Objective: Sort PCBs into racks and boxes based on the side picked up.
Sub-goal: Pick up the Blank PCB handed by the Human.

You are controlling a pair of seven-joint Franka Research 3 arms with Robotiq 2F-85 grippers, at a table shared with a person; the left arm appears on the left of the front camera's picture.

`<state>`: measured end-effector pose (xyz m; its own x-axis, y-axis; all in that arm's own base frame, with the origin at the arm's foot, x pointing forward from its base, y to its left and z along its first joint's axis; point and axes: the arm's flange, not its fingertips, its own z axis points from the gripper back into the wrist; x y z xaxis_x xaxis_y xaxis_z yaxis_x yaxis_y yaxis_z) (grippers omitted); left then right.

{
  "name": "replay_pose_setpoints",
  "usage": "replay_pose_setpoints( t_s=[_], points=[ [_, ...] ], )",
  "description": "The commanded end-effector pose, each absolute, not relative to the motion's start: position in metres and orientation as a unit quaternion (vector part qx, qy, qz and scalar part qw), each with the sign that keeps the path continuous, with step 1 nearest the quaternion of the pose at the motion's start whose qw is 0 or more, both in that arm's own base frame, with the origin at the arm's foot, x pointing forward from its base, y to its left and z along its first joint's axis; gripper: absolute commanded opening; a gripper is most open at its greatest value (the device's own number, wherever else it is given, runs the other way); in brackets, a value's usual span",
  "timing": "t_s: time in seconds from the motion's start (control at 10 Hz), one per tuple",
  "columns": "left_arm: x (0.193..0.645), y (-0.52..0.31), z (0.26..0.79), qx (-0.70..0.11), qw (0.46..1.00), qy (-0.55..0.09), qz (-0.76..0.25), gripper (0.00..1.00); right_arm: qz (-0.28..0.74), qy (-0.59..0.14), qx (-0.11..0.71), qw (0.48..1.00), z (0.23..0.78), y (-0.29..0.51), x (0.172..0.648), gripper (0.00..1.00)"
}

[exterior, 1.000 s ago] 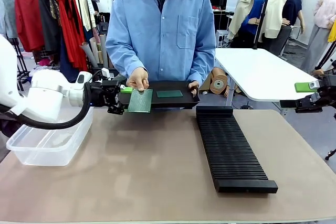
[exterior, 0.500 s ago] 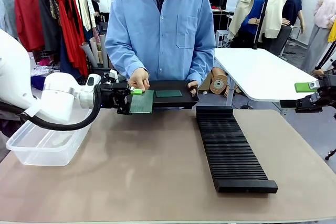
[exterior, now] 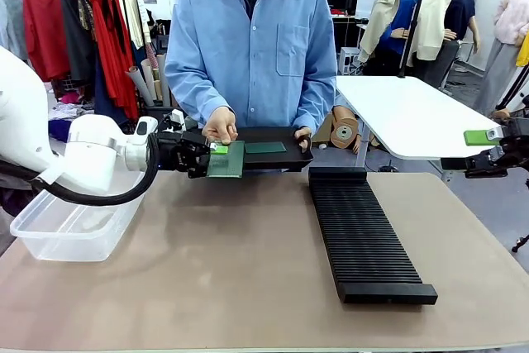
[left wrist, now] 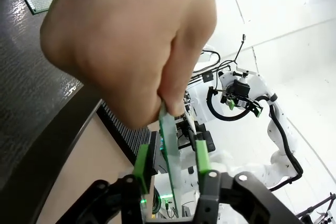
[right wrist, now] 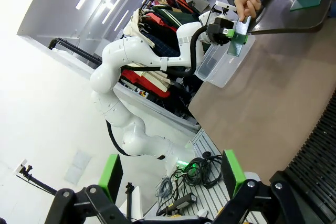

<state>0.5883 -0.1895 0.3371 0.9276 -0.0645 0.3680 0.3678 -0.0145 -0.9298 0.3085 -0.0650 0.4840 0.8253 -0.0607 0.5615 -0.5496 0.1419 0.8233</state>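
Straddling a PCB (exterior: pixel 226 161) pinched by a person's hand (exterior: pixel 219 124), our left gripper (left wrist: pixel 172 153) keeps fingers spread either side; our right gripper (right wrist: pixel 170 174) hangs well apart, fingers spread.

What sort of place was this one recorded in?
Most likely a robotics lab or test workshop sharing space with garment storage: a white robot arm at a work table carrying a black slotted rack, and a crowded clothes rail behind the person.
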Motion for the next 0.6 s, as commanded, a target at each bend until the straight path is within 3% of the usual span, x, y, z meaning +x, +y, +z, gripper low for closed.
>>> replay_pose_setpoints(
  t_s=[0.0, 0.5],
  points=[
    [0.5889, -0.1903, 0.3400, -0.704, 0.682, -0.124, -0.154, 0.00, 0.176, -0.242, 0.632, 0.714, 0.4882, -0.0656, 0.3107, 1.00],
    [0.5896, -0.1915, 0.3393, -0.705, 0.682, -0.119, -0.151, 0.00, 0.176, -0.242, 0.632, 0.714, 0.4882, -0.0656, 0.3107, 1.00]
  ],
)
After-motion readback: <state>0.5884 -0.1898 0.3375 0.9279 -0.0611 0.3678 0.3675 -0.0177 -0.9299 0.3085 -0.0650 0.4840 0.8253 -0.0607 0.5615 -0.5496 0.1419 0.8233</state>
